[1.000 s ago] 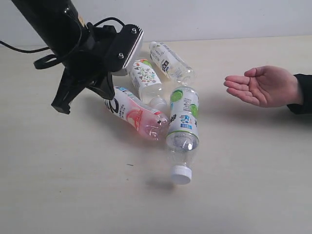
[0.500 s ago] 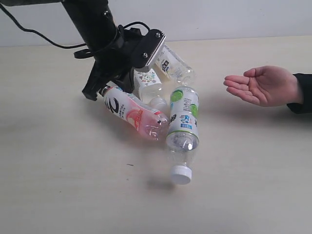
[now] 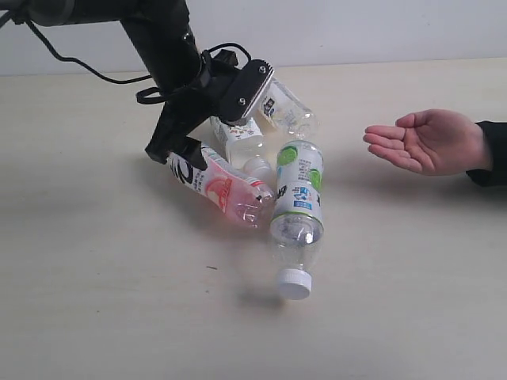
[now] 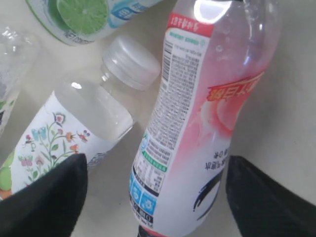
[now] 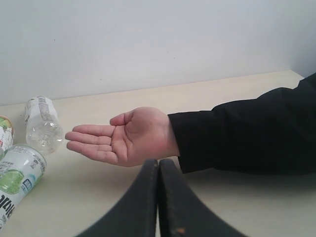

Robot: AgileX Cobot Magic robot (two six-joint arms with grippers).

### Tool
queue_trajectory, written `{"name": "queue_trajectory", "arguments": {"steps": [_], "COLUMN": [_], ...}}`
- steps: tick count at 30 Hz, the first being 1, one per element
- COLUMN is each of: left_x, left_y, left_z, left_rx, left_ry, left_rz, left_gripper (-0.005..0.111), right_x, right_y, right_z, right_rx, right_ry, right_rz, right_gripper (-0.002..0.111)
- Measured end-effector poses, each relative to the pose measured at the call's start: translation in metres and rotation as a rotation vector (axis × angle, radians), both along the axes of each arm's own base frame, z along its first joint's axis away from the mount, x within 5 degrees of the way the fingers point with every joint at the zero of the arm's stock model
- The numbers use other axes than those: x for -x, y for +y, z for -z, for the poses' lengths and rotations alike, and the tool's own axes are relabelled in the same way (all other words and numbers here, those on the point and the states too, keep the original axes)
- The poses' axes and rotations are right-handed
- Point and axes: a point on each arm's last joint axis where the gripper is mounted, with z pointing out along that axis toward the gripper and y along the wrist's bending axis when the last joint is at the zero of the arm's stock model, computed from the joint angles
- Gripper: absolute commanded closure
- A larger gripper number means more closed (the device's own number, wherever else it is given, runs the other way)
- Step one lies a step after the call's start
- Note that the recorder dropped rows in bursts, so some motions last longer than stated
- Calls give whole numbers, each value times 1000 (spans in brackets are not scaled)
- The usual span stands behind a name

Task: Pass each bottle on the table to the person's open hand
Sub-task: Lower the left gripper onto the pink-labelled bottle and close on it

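Note:
Four bottles lie clustered on the table. The pink-labelled bottle lies on its side, and my left gripper is open astride its labelled end, with a gap on each side. Beside it lie the doodle-labelled bottle, the green-and-white bottle with a white cap, and the text-labelled bottle behind them. The person's open hand waits palm up at the right. My right gripper is shut and empty, facing that hand.
The person's dark sleeve rests on the table at the right edge. A pale wall borders the far side of the table. The left arm's black cable hangs above the table's far left.
My left arm has swung right and down onto the pink bottle's labelled end, and its jaws have stayed open. The bottles, the hand and the right gripper have stayed put.

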Motion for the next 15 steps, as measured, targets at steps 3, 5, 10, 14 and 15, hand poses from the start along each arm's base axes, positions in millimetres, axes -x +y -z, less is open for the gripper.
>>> {"name": "queue_trajectory", "arguments": {"steps": [3,5,10,14,15], "left_x": [-2,-3,-3,-1,-1], "left_y": [-1,-2,-2,0,0], "left_z": [13,20,34,37,38], "left_rx": [-15,-25,-43,-49,-49], "left_ry": [15,27,47,55,54], "left_rz": [14,19,32,34,35], "left_gripper": [31,31,31,31,31], "right_x": [0,0,0,0,0], "right_y": [0,0,0,0,0], "right_z": [0,0,0,0,0], "right_rx": [0,0,0,0,0], "right_ry": [0,0,0,0,0], "right_rz": [0,0,0,0,0], "right_gripper": [108,108,108,108,108]}}
